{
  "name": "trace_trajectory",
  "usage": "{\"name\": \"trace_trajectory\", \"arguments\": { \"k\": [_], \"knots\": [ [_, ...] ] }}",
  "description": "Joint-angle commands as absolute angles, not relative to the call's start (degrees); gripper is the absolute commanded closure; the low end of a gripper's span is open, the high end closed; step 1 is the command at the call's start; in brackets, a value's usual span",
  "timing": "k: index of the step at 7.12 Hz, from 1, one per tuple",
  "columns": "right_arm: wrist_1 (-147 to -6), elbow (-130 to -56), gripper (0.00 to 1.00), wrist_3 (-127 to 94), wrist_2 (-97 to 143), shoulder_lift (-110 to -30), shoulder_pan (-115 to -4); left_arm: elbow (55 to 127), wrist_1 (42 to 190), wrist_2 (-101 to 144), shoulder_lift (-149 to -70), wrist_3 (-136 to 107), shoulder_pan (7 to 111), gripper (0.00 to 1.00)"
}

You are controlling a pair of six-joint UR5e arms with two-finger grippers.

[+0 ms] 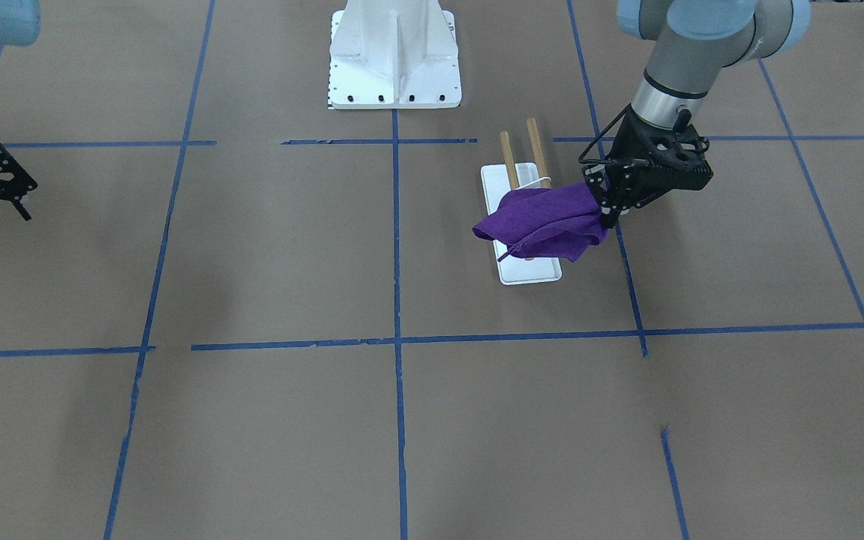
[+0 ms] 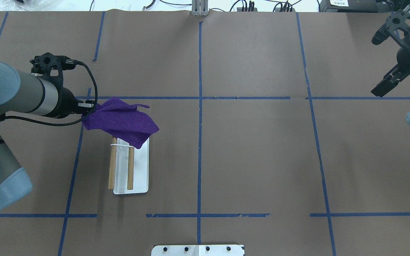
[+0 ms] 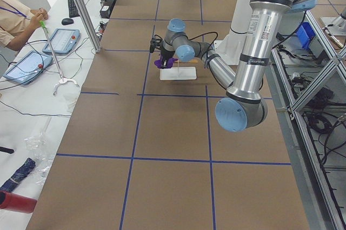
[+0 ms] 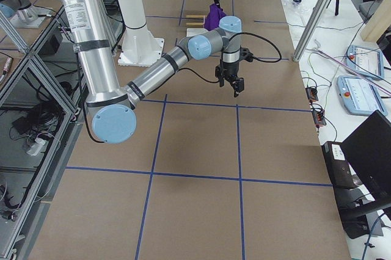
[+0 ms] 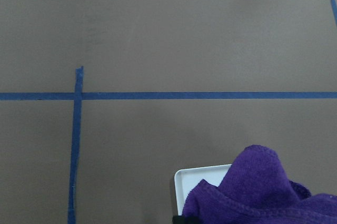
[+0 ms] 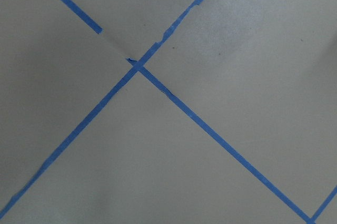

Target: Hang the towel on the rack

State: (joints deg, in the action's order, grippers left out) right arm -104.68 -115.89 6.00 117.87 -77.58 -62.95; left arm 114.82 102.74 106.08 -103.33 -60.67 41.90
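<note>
The purple towel (image 1: 544, 221) hangs from my left gripper (image 1: 606, 214), which is shut on its edge. The cloth spreads over the far end of the rack, above its white base (image 1: 529, 271) and two wooden dowels (image 1: 508, 157). From overhead, the towel (image 2: 121, 119) covers the dowels' (image 2: 112, 170) far tips and the left gripper (image 2: 85, 106) sits just left of the rack's base (image 2: 140, 177). The left wrist view shows the towel (image 5: 263, 192) over a corner of the base (image 5: 202, 175). My right gripper (image 1: 4, 191) is open and empty, far off at the table's other side (image 2: 386, 81).
The white bolted robot pedestal (image 1: 394, 56) stands behind the rack. Blue tape lines (image 1: 396, 247) grid the brown table. Operators' tablets (image 3: 59, 40) and cables lie beyond the table's far edge.
</note>
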Motion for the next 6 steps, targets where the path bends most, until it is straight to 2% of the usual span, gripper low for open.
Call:
{"name": "trace_trajectory", "arguments": {
  "k": [1,2,5,6],
  "knots": [
    [-104.7,-115.8,0.00,6.2,117.9,-77.7,-63.3,114.5,102.7,106.1,-103.3,-60.5,42.0,0.94],
    [-104.7,-115.8,0.00,6.1,117.8,-77.8,-63.4,113.8,102.7,105.9,-103.3,-58.9,41.9,0.01],
    [-104.6,-114.4,0.00,5.4,117.3,-84.2,-69.1,113.9,102.6,106.3,-103.4,-53.5,43.9,0.00],
    [-104.6,-110.0,0.00,6.4,117.0,-85.2,-72.8,113.8,102.1,107.1,-103.2,-47.8,46.0,0.00]
  ]
}}
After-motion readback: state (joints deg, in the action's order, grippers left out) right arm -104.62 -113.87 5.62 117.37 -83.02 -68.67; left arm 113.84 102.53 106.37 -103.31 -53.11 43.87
